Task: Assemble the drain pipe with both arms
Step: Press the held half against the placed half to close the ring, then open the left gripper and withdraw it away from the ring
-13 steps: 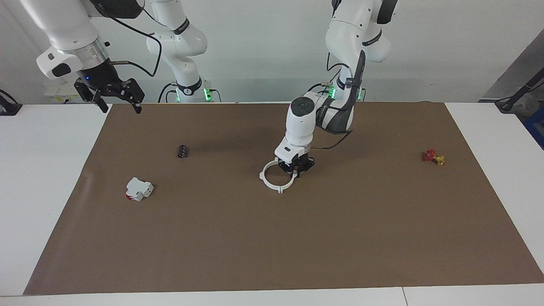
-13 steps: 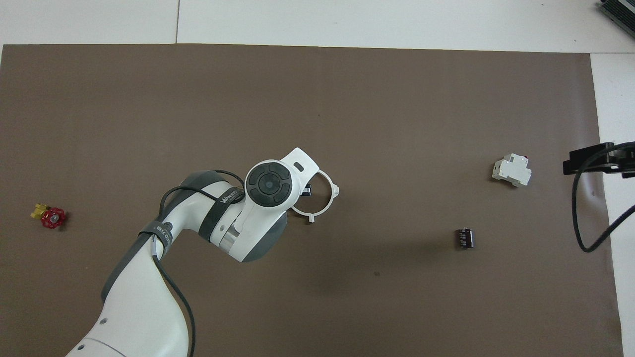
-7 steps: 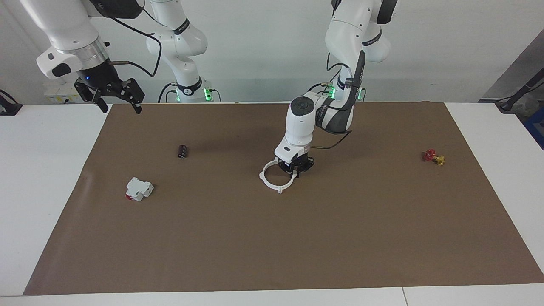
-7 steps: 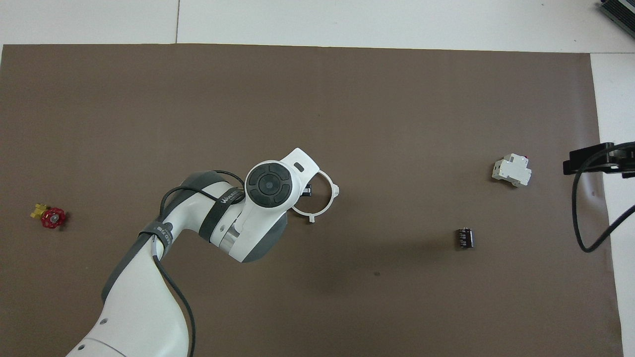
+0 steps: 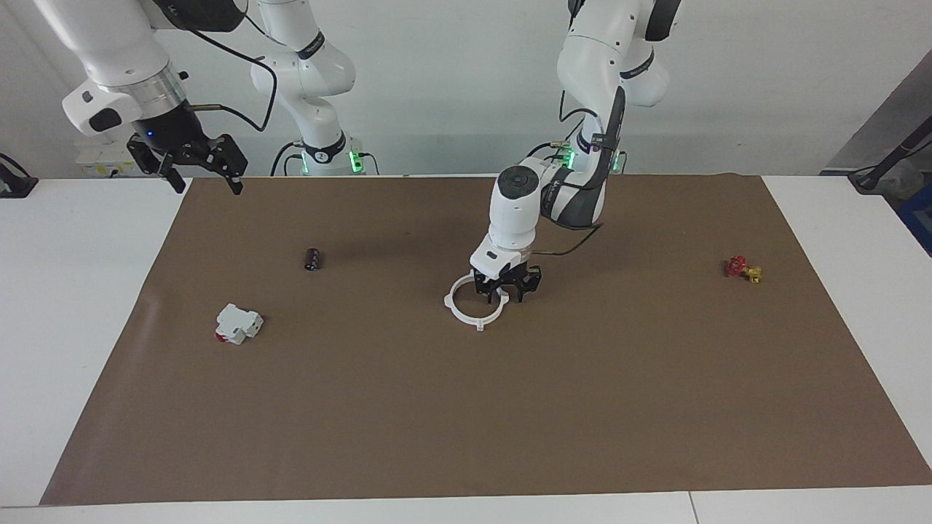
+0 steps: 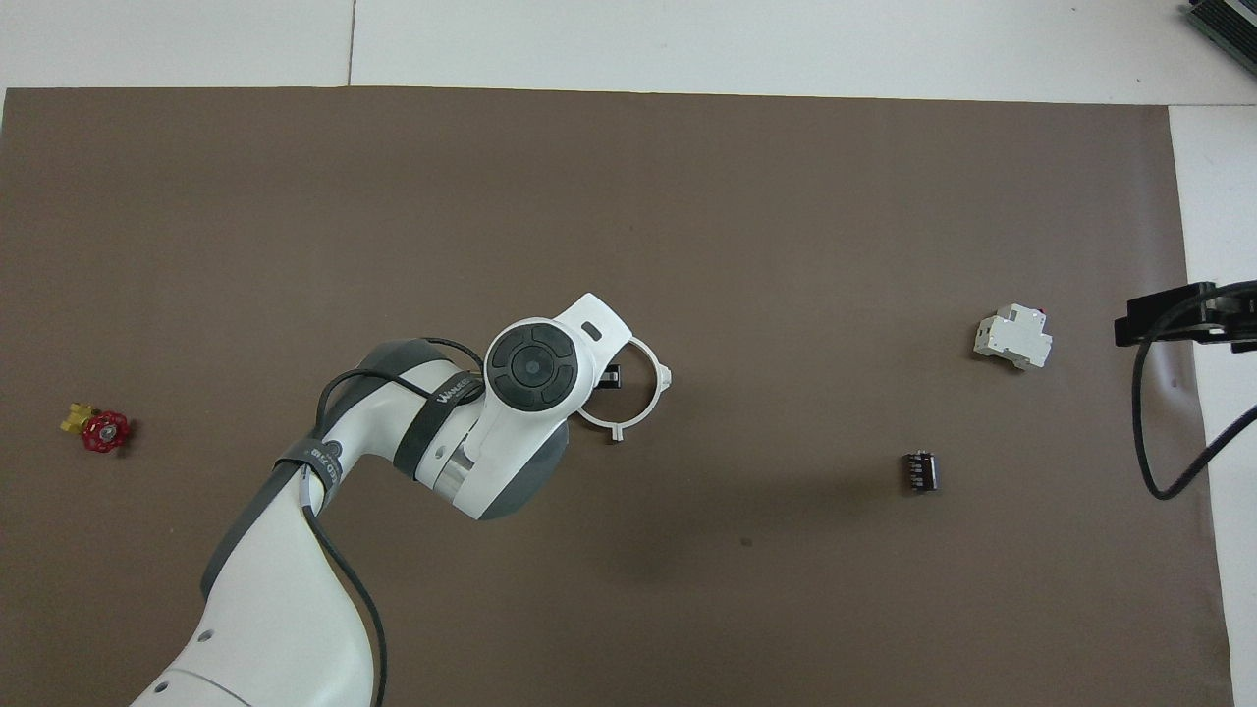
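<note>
left black two-finger gripper (image 5: pixel 508 297): spread, straddled thin white plastic ring's (image 5: pixel 460 313) rim | right black gripper (image 5: pixel 205 179): spread, empty, waited over table edge

Drain pipe ring (image 5: pixel 474 306) lies mid-mat (image 5: pixel 466 407) on the bench (image 5: pixel 73 306). Breaker block (image 5: pixel 237 324) and small cylinder (image 5: pixel 312 259), the cylinder nearer the robots, lie toward the right arm's end; valve (image 5: pixel 743 269) toward the left arm's end.

A white blocky part (image 5: pixel 238 324), a small dark cylinder (image 5: pixel 312 259), possibly ribbed, and a red-and-yellow valve (image 5: pixel 743 269) lie well apart on the bench's brown mat (image 5: pixel 466 407).
</note>
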